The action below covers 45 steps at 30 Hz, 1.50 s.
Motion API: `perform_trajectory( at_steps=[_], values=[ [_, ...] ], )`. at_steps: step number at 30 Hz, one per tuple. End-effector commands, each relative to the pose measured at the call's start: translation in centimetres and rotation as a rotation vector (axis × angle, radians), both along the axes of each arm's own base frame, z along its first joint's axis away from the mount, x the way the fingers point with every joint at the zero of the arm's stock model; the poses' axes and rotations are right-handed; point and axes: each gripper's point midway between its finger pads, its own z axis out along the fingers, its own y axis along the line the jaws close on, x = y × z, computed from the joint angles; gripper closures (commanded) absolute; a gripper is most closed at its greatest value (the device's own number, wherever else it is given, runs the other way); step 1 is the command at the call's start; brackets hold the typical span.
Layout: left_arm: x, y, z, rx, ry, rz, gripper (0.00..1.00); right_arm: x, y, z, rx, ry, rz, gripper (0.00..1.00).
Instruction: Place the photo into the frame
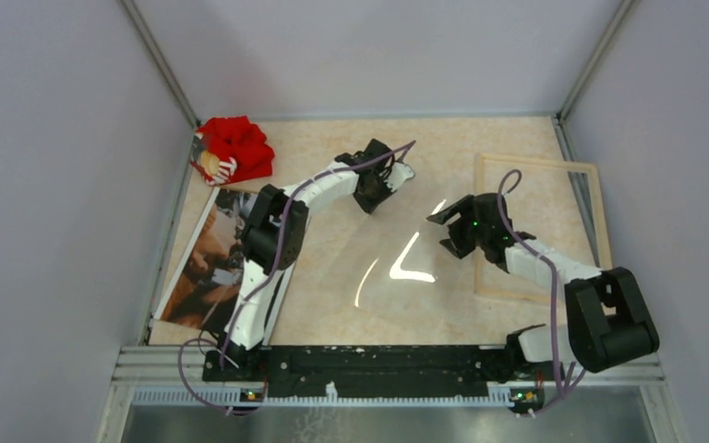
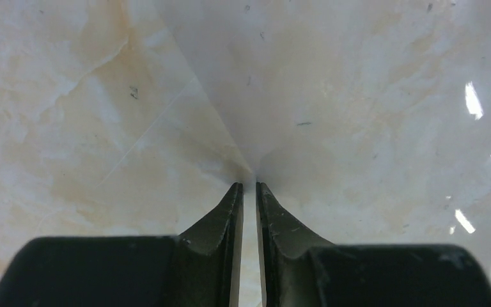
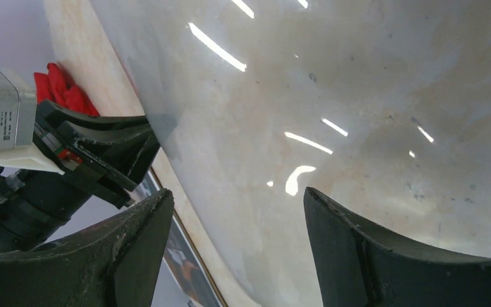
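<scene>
photo [image 1: 198,268] left on table [image 1: 318,138], frame [image 1: 535,160] right, sheet [image 1: 397,249] between, cloth [image 1: 238,148] behind photo.

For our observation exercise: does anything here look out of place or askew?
A clear glossy sheet, pinched along one edge by the left claw, looks raised off the table. The photo lies askew at the left edge.

Plain grey walls [image 1: 46,185] enclose a beige marbled table [image 1: 332,138], metal posts [image 1: 160,60] at its back corners.
</scene>
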Motion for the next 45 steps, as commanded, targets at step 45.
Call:
perform_trajectory(
  at_steps=[45],
  values=[
    [-11.4, -0.1, -10.5, 0.065, 0.464, -0.087, 0.83, -11.7, 2.7, 12.3, -0.981, -0.510, 0.649, 0.15]
  ],
)
